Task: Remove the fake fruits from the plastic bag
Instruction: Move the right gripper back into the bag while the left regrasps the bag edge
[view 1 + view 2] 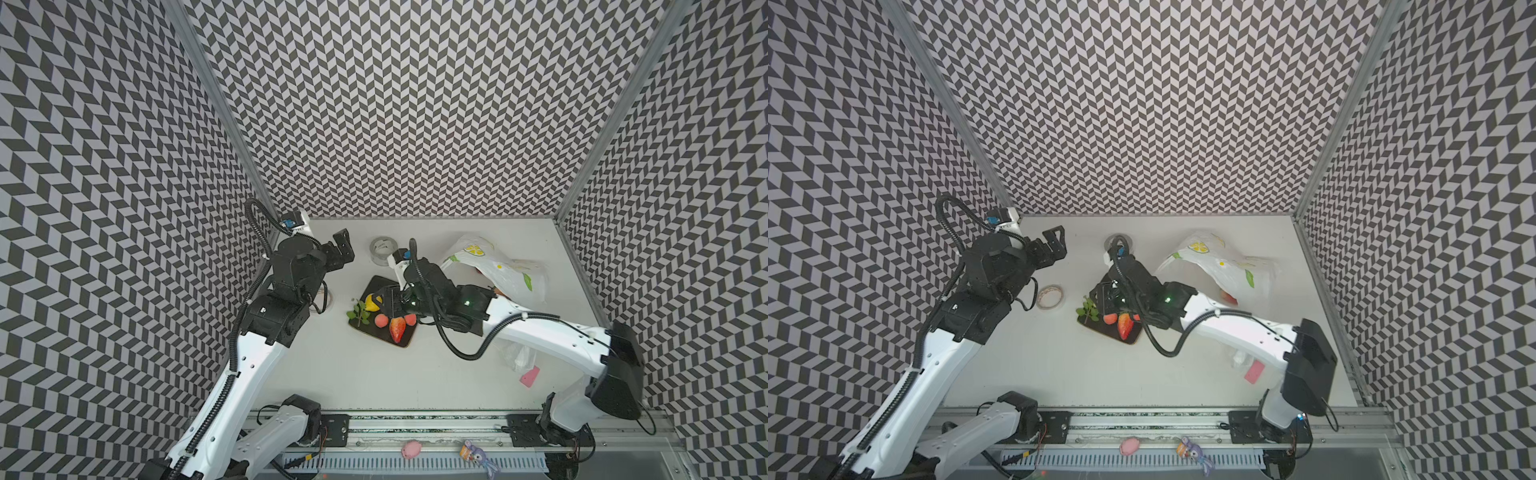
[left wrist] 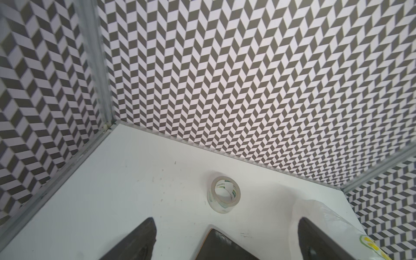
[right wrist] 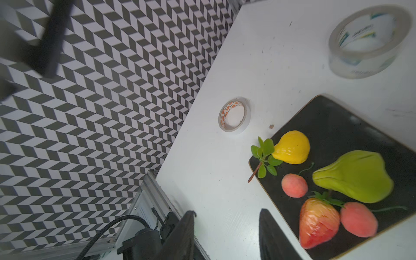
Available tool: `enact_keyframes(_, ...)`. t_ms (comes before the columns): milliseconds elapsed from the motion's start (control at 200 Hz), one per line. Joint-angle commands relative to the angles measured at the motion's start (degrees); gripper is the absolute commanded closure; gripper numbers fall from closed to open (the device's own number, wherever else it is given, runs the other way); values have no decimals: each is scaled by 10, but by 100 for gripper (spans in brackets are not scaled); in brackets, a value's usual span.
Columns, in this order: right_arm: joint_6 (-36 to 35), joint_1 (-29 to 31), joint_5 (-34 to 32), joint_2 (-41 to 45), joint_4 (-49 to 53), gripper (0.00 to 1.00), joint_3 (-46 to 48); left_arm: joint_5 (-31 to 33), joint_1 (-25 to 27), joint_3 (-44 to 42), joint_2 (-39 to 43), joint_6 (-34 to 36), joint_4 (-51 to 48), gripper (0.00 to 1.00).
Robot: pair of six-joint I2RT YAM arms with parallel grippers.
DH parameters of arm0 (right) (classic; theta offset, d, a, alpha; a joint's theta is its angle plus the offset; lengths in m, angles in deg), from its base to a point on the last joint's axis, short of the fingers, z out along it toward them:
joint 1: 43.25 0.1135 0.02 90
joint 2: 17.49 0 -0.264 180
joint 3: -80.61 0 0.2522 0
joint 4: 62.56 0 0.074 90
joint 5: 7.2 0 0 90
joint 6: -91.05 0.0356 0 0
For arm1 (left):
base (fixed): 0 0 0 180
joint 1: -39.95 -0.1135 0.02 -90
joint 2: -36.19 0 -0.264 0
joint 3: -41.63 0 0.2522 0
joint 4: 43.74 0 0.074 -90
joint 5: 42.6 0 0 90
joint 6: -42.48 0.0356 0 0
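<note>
No legible text — tape roll (image 2: 221, 206) print blurred.

One black board (image 3: 333, 126) carries one yellow lemon (image 3: 291, 147), one green pear (image 3: 355, 176), two peaches (image 3: 294, 185) (image 3: 358, 222) and one strawberry (image 3: 318, 222). There are two tape rolls: the clear tape roll (image 1: 382, 249) at the board's twelve o'clock and the small tape roll (image 1: 1049, 297) at nine. One printed plastic bag (image 1: 498, 266) lies at two.

Bare bench (image 1: 353, 374) open at front centre, black board (image 3: 333, 126) loaded with fake fruits (image 3: 355, 175) blocking mid-bench, clear tape roll (image 1: 382, 249) behind it, small tape roll (image 1: 1049, 297) to its left, plastic bag (image 1: 498, 266) filling rear right
</note>
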Motion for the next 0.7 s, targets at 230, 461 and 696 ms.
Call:
enact_keyframes(230, -61, 3, -203, 155, 249, 67, 78, -192, 112, -40, -27, 79, 123, 3)
enact_keyframes(461, 25, 3, -199, 256, 294, 68, 177, -235, 232, -54, -75, 166, 104, 1)
enact_keyframes(696, 140, 3, -170, 304, 276, 68, 282, -244, 254, -55, -142, 142, 95, 1)
